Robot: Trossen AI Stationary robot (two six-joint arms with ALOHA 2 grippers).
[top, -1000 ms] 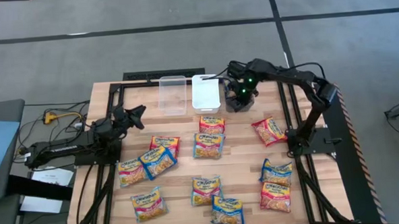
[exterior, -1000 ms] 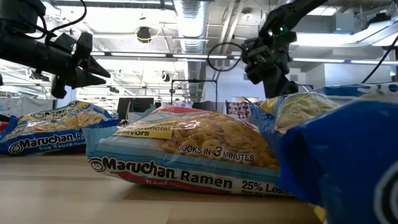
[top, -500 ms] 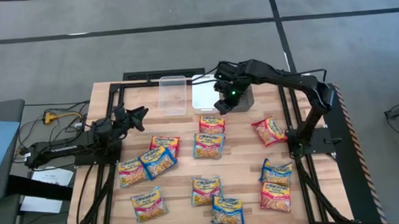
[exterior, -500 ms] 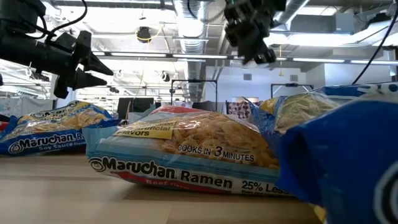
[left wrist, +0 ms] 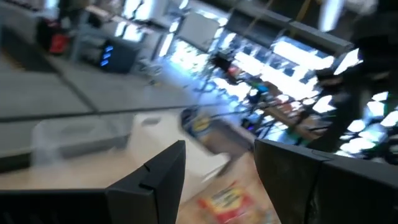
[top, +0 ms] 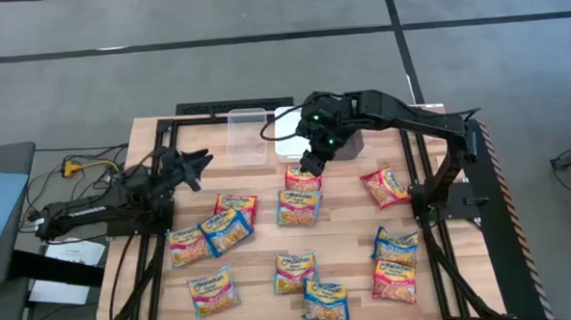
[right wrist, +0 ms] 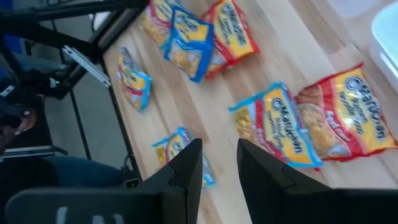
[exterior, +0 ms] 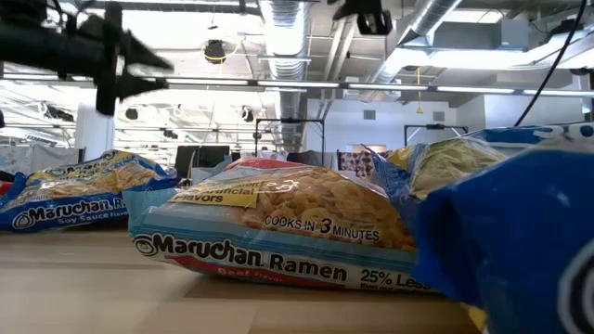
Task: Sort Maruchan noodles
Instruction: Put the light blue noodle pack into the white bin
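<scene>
The right gripper (top: 308, 165) hangs above the tabletop (top: 351, 229), just over the red packet (top: 304, 177) that lies in front of the white bin (top: 286, 131). Its fingers (right wrist: 186, 168) stand a narrow gap apart and nothing is seen between them. The step in hand is judged to be a pick of that red packet, whose near half is overlapped by a blue packet (top: 298, 206).

For a clean pick, the gripper should be lowered onto the part of the red packet nearest the white bin, away from the blue one, so that only one packet is lifted. The fingers would need to be spread wider before contact, then closed on a pinch of the plastic or on an edge, since a flat packet offers little to grasp. Slippery film may slide, so the descent should be slow.

The left gripper (top: 195, 166) is moving left of the clear bin (top: 247, 135), fingers part open and empty. The remaining packets lie scattered farther from the white bin.
</scene>
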